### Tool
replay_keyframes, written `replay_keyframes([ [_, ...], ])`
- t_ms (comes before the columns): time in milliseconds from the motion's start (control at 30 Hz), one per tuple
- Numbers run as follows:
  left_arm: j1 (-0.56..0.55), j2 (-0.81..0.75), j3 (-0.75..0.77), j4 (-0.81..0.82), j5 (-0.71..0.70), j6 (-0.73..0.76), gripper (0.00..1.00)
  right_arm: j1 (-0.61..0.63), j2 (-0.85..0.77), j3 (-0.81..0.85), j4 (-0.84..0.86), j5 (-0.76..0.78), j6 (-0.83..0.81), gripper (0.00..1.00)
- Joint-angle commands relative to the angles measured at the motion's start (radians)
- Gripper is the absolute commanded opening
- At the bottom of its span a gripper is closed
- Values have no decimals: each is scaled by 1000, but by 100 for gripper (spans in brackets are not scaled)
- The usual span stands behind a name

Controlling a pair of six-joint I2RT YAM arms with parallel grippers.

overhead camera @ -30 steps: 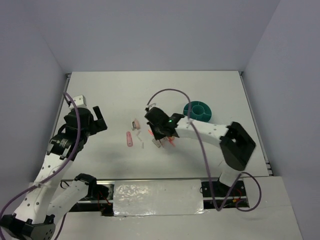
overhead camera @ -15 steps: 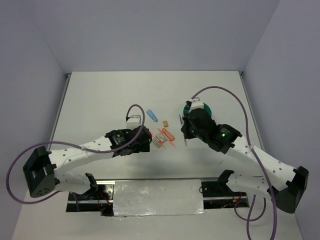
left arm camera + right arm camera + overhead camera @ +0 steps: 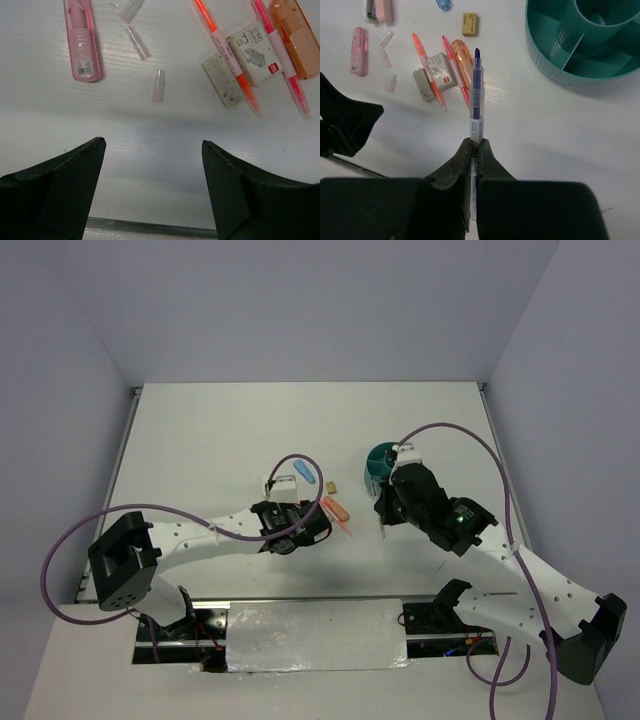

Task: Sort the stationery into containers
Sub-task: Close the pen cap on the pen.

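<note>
**Item 1, my right tool** (image 3: pixel 476 145): clamped tight on the lower barrel of the blue-tipped pen (image 3: pixel 476 95), with the tip pointing away from me. The pen is held over the bench (image 3: pixel 560 130), to the left of the teal cup (image 3: pixel 555 70) and outside it.

**Item 2, my left tool** (image 3: pixel 152 150): jaws spread wide with nothing between them. It hangs over bare bench on the near side of the loose pieces.

**Item 3, teal cup:** round and upright, with a centre tube and divided pockets around it. From above it sits just beyond my right tool and is partly hidden by it.

**Item 4, orange-red pens** (image 3: pixel 225 55): two, lying roughly parallel on the bench. One crosses the speckled white block (image 3: pixel 220 85). The printed white box (image 3: pixel 252 57) lies between the two pens and touches the block.

**Item 5, orange piece** (image 3: pixel 295 35): lies flat, just beside the second pen on its outer side.

**Item 6, pink piece** (image 3: pixel 82 42): lies flat on the bench, well apart from the pens. Three clear caps (image 3: pixel 158 85) are scattered between it and the pens.

**Item 7, tan block** (image 3: pixel 470 24): lies on the bench beyond the pens.

**Item 8, blue piece** (image 3: pixel 443 4): lies left of the tan block, cut off by the frame edge.

**Item 9, pink-and-grey piece** (image 3: pixel 377 10): lies beyond the pink piece. Too much of it is cropped to tell what it is.
</note>
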State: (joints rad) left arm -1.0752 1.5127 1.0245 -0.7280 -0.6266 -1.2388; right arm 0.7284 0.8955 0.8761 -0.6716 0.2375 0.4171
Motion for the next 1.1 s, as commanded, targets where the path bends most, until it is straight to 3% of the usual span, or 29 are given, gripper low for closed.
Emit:
replay_keyframes([
  [0, 3, 29, 0, -1, -65, -22, 87, -3, 10, -15, 49, -24, -20, 0],
  [100, 56, 55, -7, 74, -13, 94, 76, -3, 2, -34, 70, -44, -17, 0],
  [167, 113, 50, -41, 162, 37, 149, 63, -3, -4, -39, 72, -50, -15, 0],
  [500, 176, 145, -53, 275, 172, 271, 58, -1, 0, -57, 95, -73, -23, 0],
  [1067, 190, 204, -72, 288, 150, 265, 50, -1, 13, -75, 122, -95, -32, 0],
])
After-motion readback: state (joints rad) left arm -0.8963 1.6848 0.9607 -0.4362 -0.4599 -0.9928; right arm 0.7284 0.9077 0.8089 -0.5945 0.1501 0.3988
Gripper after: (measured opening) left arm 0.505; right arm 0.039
